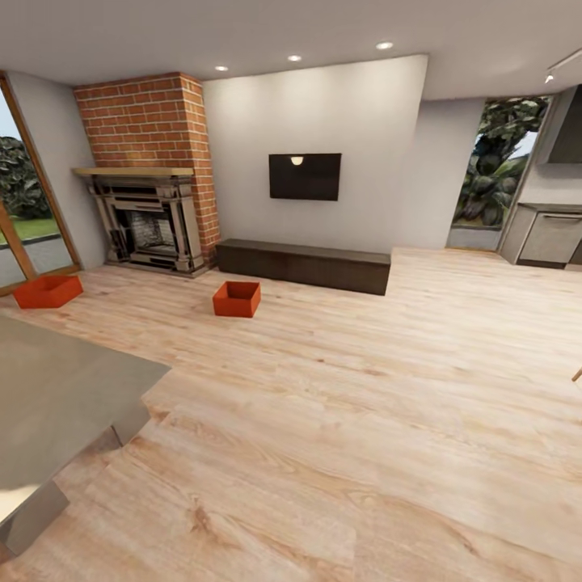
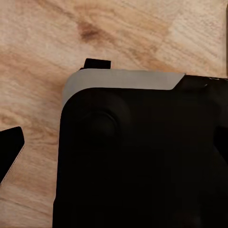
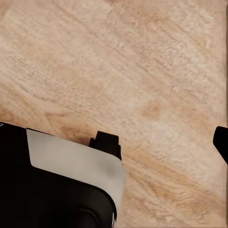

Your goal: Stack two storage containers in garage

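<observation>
One living room, with a light wood plank floor [image 1: 364, 420] under everything. One brick fireplace [image 1: 149, 170], one long dark bench [image 1: 303, 265] and one black wall TV [image 1: 305, 176] far ahead of both grippers. Two storage containers sit on the planks well ahead, toward the left gripper's side: one [image 1: 237, 298] before the bench, its inside showing only orange walls, one [image 1: 48, 291] by the glass door [image 1: 24, 218]. Both wrist views look down on planks and the robot's dark base [image 2: 142, 156]. I cannot tell either gripper's spread.

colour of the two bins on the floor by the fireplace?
Orange-red, both the near bin and the far-left bin. Clearest in the head view.
</observation>
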